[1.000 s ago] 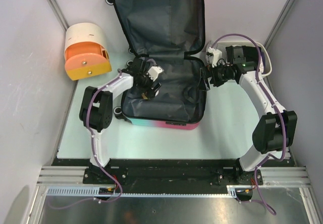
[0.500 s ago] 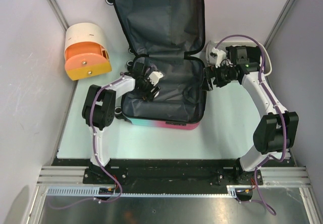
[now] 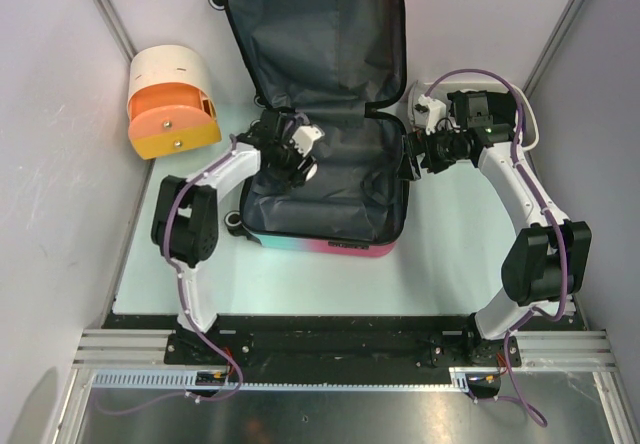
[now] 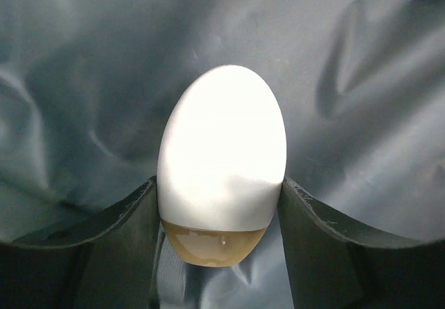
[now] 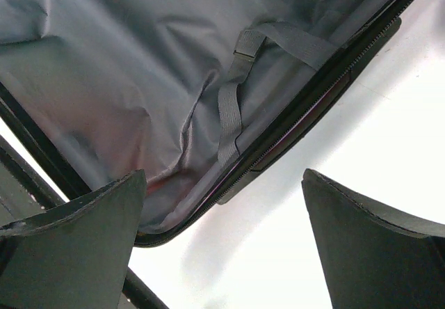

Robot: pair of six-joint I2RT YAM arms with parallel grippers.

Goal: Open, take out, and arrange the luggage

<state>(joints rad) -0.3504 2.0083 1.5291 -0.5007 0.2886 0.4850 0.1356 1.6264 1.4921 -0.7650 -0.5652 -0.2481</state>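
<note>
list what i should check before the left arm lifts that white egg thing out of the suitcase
1. luggage lid laid fully open: ok
2. left end effector straddles the white egg-shaped object, contact on both sides: ok
3. Grip firm enough to lift: cannot tell
4. lining not pinched in with the object: cannot tell
5. right end effector open, at the luggage's right edge, apart from the left arm: ok
</note>
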